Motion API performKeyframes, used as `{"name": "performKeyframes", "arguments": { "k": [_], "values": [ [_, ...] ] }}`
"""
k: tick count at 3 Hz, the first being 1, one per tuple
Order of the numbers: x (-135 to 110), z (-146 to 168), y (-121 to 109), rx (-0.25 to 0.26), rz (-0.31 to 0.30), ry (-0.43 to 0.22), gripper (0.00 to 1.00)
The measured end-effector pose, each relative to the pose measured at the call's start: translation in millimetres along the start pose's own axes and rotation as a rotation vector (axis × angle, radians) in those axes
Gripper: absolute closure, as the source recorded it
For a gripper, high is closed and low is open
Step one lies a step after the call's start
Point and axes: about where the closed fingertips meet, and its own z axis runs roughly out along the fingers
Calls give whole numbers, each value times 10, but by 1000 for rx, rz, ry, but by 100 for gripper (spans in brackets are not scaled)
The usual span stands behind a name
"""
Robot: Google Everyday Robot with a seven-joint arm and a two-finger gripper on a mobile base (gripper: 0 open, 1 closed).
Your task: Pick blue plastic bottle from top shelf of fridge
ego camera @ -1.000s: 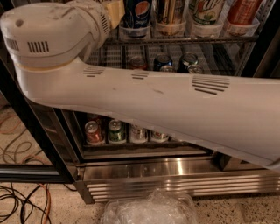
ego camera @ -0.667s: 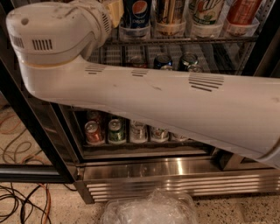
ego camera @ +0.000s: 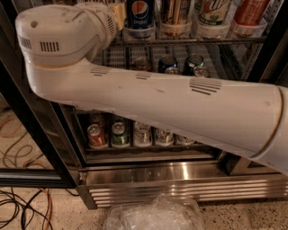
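Note:
My white arm crosses the whole view, its joint housing at the upper left in front of the fridge. My gripper is out of view, past the joint at the top. The top shelf shows along the top edge, with clear front cups holding tall bottles. A sliver of something amber shows between the joint and the dark blue Pepsi bottle. I cannot tell whether it is the tea bottle, since no label shows.
Right of the Pepsi bottle stand a gold-and-black drink, a white-labelled one and a red one. Lower racks hold small cans. A black door frame stands left, cables lie on the floor, and crumpled clear plastic lies below.
My arm's joint housing has shifted a little to the right and up in the view. The bottles and cans have not moved.

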Motion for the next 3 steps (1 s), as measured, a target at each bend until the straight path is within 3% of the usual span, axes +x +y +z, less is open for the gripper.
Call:
{"name": "performKeyframes", "arguments": {
  "k": [1,2,3],
  "values": [
    [-16,19,107,-20,29,-6,29],
    [-10,131,72,-3,38,-16,35],
    [22,173,45,10,38,-13,54]
  ]
}}
